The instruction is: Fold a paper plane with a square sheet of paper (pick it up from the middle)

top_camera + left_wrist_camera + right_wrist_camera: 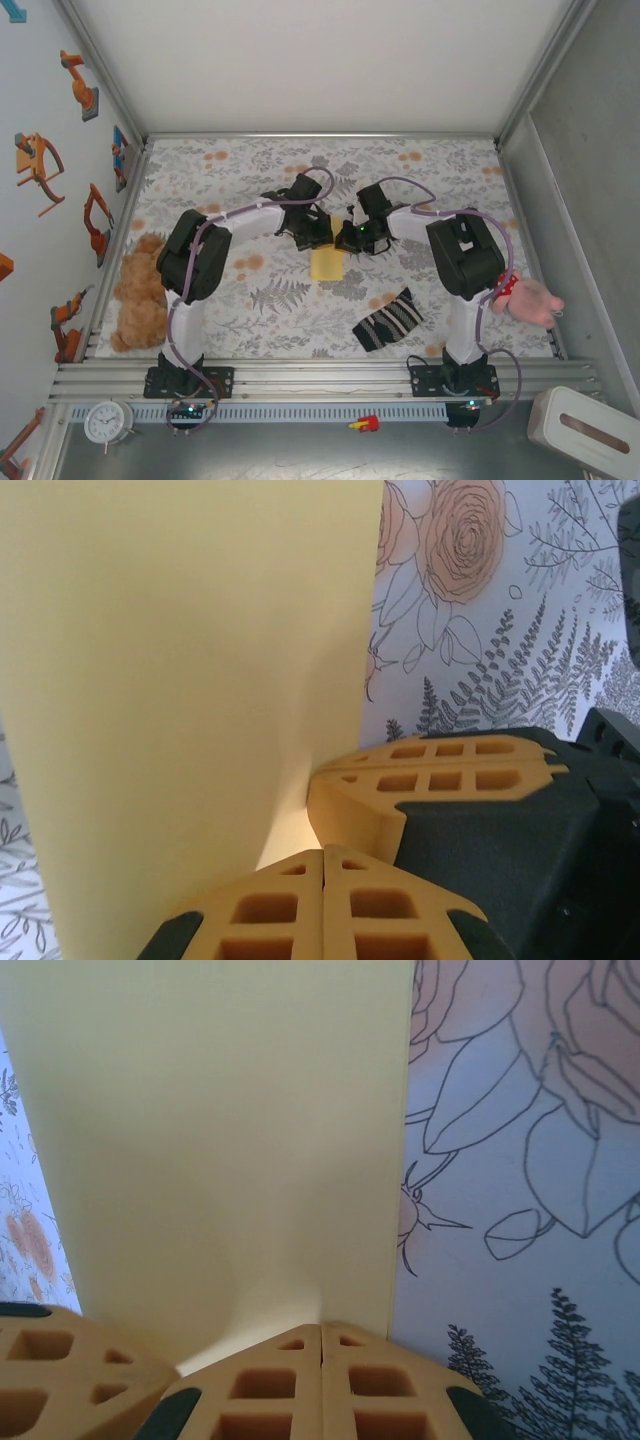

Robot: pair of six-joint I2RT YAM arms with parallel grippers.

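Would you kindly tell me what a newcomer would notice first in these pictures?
At the table centre, the left gripper and right gripper meet, both pinched shut on a pale-yellow sheet of paper. A striped sock lies near the right arm's base, and a teddy bear sits at the left edge.

**A flowered table between pale walls**

The table (430,170) is covered with a cloth printed with grey ferns and orange roses. Behind the table rises a plain white wall (320,60). Left of the table, a pale wall (40,250) carries orange robot-arm stickers. Right of the table stands a grey panel (590,150). Aluminium rails (320,372) run along its near side. The light is even and soft.
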